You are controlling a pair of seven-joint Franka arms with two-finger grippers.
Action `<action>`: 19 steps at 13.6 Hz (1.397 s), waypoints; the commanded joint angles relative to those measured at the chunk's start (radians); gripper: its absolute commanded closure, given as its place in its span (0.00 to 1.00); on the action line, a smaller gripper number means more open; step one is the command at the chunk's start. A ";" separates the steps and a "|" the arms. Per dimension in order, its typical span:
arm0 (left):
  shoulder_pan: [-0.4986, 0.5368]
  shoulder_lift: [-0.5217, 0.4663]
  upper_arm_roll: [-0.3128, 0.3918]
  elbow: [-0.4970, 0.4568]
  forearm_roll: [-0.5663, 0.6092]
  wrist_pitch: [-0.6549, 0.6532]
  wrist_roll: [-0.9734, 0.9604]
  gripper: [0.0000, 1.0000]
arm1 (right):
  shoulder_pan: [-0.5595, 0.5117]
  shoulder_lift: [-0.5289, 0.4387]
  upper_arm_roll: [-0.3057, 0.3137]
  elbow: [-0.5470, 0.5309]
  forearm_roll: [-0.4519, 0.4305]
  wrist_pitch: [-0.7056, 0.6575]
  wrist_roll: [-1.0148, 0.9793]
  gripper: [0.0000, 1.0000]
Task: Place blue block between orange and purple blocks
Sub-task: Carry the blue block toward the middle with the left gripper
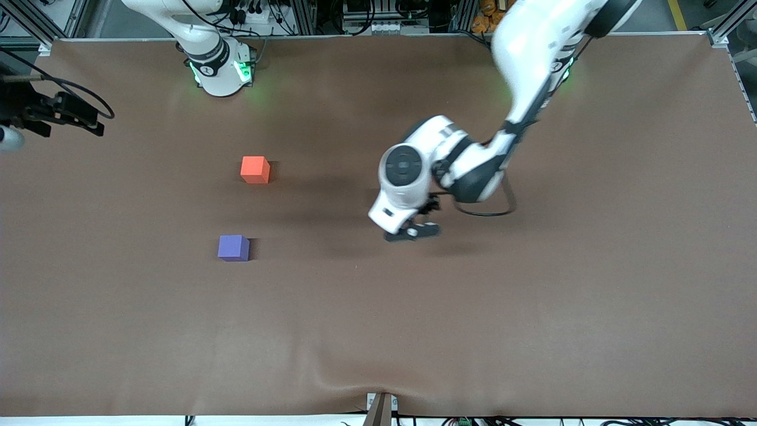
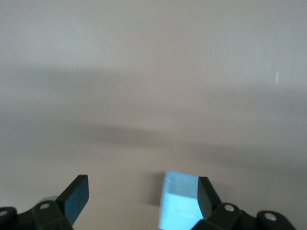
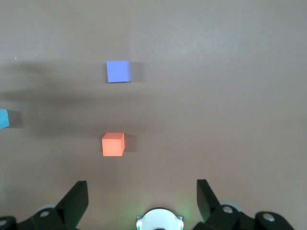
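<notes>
Wide bare brown desk (image 1: 532, 307) lies around the orange block (image 1: 255, 170) and the purple block (image 1: 233, 247), which sit well apart, orange farther from the front camera. The left gripper (image 2: 139, 196) is low over mid-desk, fingers (image 2: 76, 197) apart, the blue block (image 2: 178, 203) on the desk below them (partly cut off by the frame edge). From the front the arm hides it. The right gripper (image 3: 139, 199) waits high, fingers spread.
</notes>
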 commanded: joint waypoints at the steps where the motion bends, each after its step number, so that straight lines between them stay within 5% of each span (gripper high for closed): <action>1: 0.149 -0.157 -0.009 -0.043 0.011 -0.110 0.149 0.00 | -0.019 0.062 0.017 0.023 -0.006 -0.013 -0.017 0.00; 3: 0.273 -0.229 -0.015 -0.046 0.005 -0.181 0.281 0.00 | -0.010 0.149 0.017 0.023 -0.003 -0.025 -0.015 0.00; 7: 0.457 -0.399 -0.024 -0.100 -0.005 -0.320 0.568 0.00 | 0.082 0.165 0.023 0.016 0.009 -0.020 0.002 0.00; 11: 0.630 -0.535 -0.010 -0.154 -0.044 -0.383 0.956 0.00 | 0.165 0.263 0.022 0.014 0.190 0.067 0.121 0.00; 15: 0.499 -0.585 0.149 -0.151 -0.064 -0.436 1.002 0.00 | 0.335 0.347 0.023 0.011 0.230 0.235 0.467 0.00; 19: 0.396 -0.628 0.230 -0.143 -0.108 -0.468 0.911 0.00 | 0.484 0.419 0.023 0.000 0.240 0.410 0.628 0.00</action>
